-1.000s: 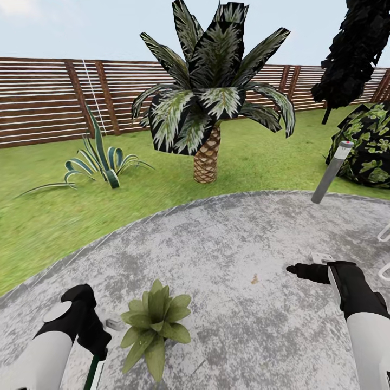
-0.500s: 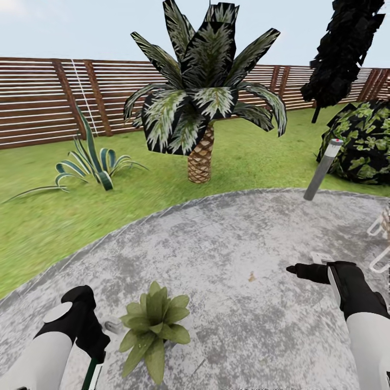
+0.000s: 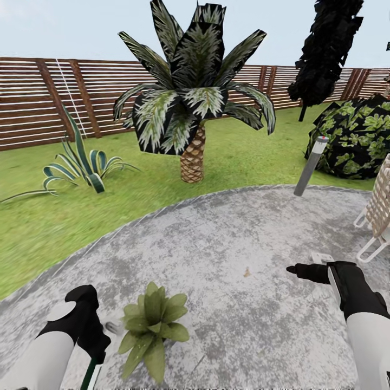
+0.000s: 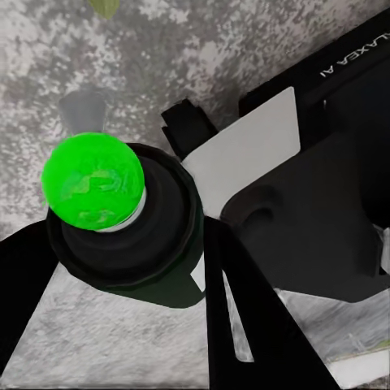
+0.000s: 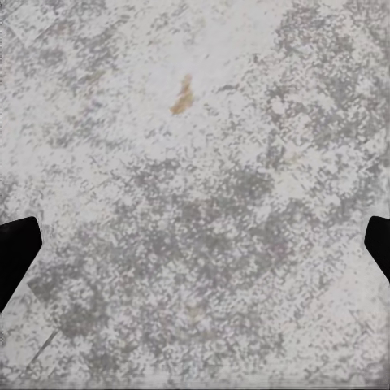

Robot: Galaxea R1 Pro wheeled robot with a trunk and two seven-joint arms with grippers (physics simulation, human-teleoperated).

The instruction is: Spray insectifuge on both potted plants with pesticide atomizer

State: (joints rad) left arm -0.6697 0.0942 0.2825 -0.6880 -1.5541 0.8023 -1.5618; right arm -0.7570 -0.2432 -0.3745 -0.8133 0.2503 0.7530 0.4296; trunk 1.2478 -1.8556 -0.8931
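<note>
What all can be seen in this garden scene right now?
potted plant: one, green, on the paving near the left arm
pesticide atomizer: one, black with green dot, in the left end effector
paved patch: one, mottled grey, middle
palm: one, green, on the lawn
agave: one, striped, left lawn
lamp post: one, grey, paving edge
bush: one, dark green, right
fence: one, brown, behind
left end effector: black, shut
right end effector: black, open

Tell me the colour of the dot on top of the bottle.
Bright green, clearest in the left wrist view.
</note>
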